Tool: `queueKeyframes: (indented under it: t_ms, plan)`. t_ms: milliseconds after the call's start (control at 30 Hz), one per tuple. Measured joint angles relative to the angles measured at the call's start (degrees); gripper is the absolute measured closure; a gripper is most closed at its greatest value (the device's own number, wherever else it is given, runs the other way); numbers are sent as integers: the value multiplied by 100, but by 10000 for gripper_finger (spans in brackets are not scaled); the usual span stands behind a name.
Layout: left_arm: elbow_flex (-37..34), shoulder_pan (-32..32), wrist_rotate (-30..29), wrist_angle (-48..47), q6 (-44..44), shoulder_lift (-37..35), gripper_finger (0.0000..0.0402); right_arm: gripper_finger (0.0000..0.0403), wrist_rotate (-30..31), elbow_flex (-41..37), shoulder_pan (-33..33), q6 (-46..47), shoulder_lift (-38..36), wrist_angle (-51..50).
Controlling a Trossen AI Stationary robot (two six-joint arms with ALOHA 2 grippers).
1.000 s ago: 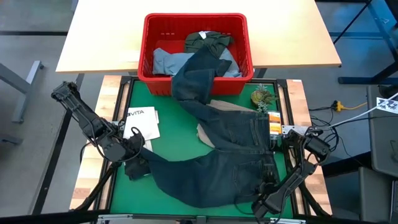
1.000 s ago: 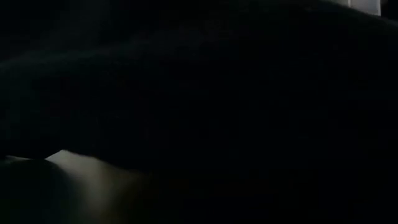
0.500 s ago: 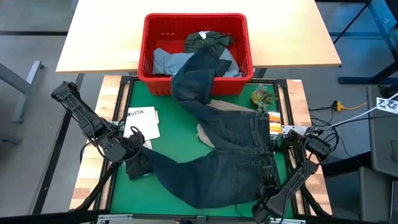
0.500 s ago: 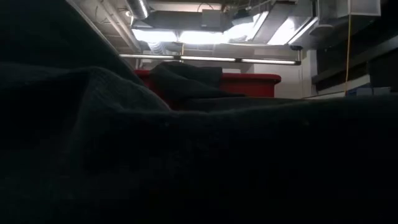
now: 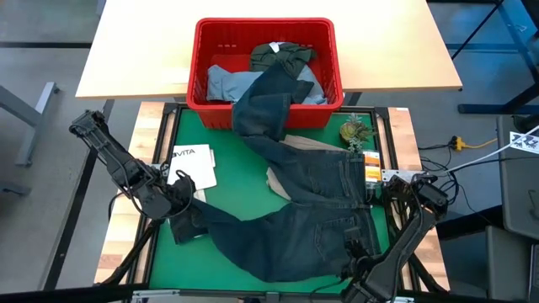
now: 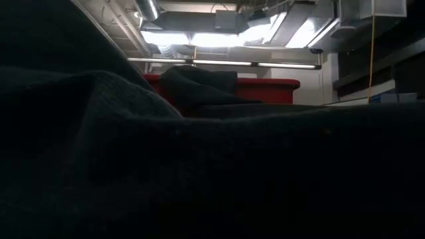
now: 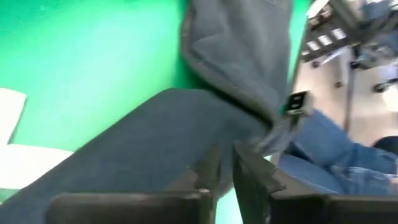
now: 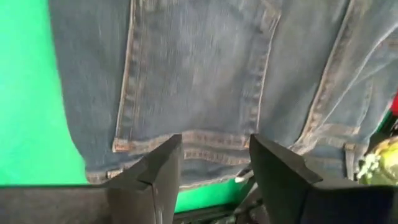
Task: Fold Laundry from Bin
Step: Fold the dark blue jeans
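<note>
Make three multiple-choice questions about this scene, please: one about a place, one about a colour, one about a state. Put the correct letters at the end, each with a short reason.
1. Where does the upper leg of the dark navy jeans end?
A. Over the front rim of the bin
B. Under the white paper
C. On the floor

2. What colour is the mat under the jeans?
A. Grey
B. Green
C. Yellow

3. How is the right hand?
A. Shut on the jeans
B. Shut on the white paper
C. Open, holding nothing

Answers:
1. A, since the high view shows the leg draped over the red rim into the bin.
2. B, since bare green shows around the jeans in the high view and both wrist views.
3. C, since the right wrist view shows its two fingers apart, with the waistband seen through the gap.
</note>
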Motion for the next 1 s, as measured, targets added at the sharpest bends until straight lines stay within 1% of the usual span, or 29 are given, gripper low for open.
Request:
queueKeyframes:
  t_ms: [67, 167, 233, 333, 400, 500, 600, 833, 1000]
  plan:
    - [0, -1, -1, -279, -170, 0, 337, 217, 105, 73, -4, -35, 0, 5]
    - [0, 0, 85, -672, -676, 0, 300, 217, 188, 103, -34, -65, 0, 14]
    - [0, 0, 373, -850, -1057, 0, 276, 217, 189, 105, -73, -69, 0, 17]
    - [0, -2, 990, -1094, -1763, 2, 246, 217, 192, 105, -109, -71, 0, 44]
    - [0, -2, 1199, -1246, -2280, 54, 234, 217, 193, 105, -110, -71, 0, 103]
    - [0, -41, 1213, -1569, -2861, 230, 226, 217, 193, 105, -103, -69, 0, 208]
    - [0, -54, 1244, -1842, -3156, 488, 226, 217, 185, 105, -101, -69, 0, 383]
    - [0, -78, 1959, -2259, -3887, 1064, 229, 217, 205, 105, -99, -69, 2, 477]
    - [-2, -185, 2152, -2412, -4404, 1541, 230, 217, 287, 105, -99, -69, 2, 582]
